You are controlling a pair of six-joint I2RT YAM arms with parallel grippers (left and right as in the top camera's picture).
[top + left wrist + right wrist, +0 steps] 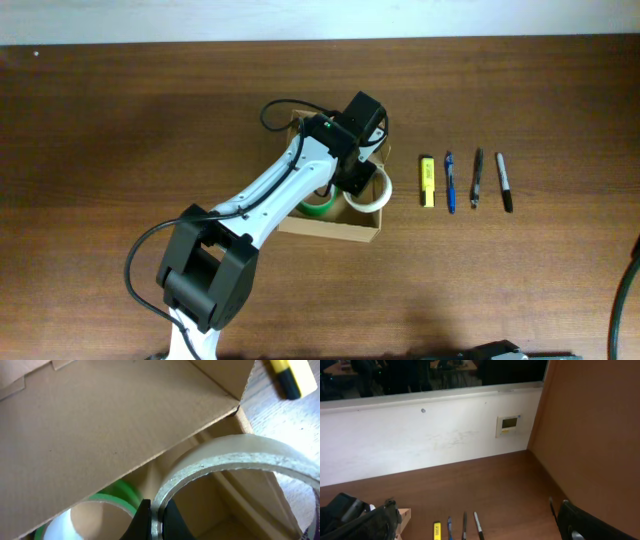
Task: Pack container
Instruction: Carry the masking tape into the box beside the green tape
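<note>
The tan cardboard container (340, 232) lies mid-table with its flap lid raised. My left arm reaches over it. My left gripper (156, 520) is shut on the rim of a clear tape roll with a pale core (235, 462), held over the box's right end (367, 193). A green tape roll (318, 208) lies inside the box and also shows in the left wrist view (117, 492). The inside of the flap (105, 425) fills the upper wrist view. My right gripper's fingers show in the right wrist view.
A yellow highlighter (427, 182), a blue pen (450, 182), a dark pen (476, 178) and a black marker (505, 182) lie in a row right of the box. They also show in the right wrist view, highlighter (436, 531) leftmost. A wall stands behind the table.
</note>
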